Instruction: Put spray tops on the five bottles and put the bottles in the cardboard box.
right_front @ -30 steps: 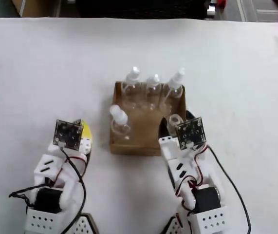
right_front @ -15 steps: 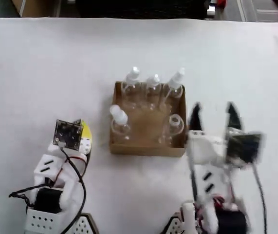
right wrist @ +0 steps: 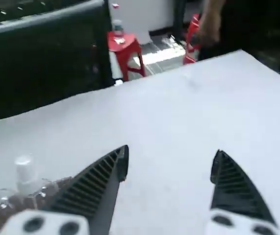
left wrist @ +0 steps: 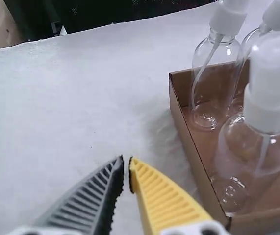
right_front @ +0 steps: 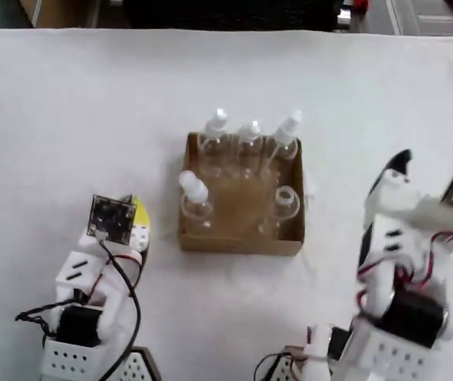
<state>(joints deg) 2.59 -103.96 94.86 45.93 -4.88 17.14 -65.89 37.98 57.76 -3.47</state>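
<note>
Bottles [right_front: 195,198] in cardboard box [right_front: 242,242]; left gripper [left wrist: 126,164] beside it, fingers [left wrist: 159,196] pressed together; right gripper [right wrist: 171,161] fingers spread; red stool [right wrist: 122,49] beyond counter [right_front: 67,103].

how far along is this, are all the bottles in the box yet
Nearly done: five bottles stand in the cardboard box, four with spray tops. The front-right bottle looks uncapped, though unclear. Nothing in hand: left gripper shut, right gripper open. Left: confirm its top.

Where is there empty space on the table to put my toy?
The table is bare beyond the cardboard box and left of it, ahead of the left gripper. The box itself is crowded with bottles.
</note>
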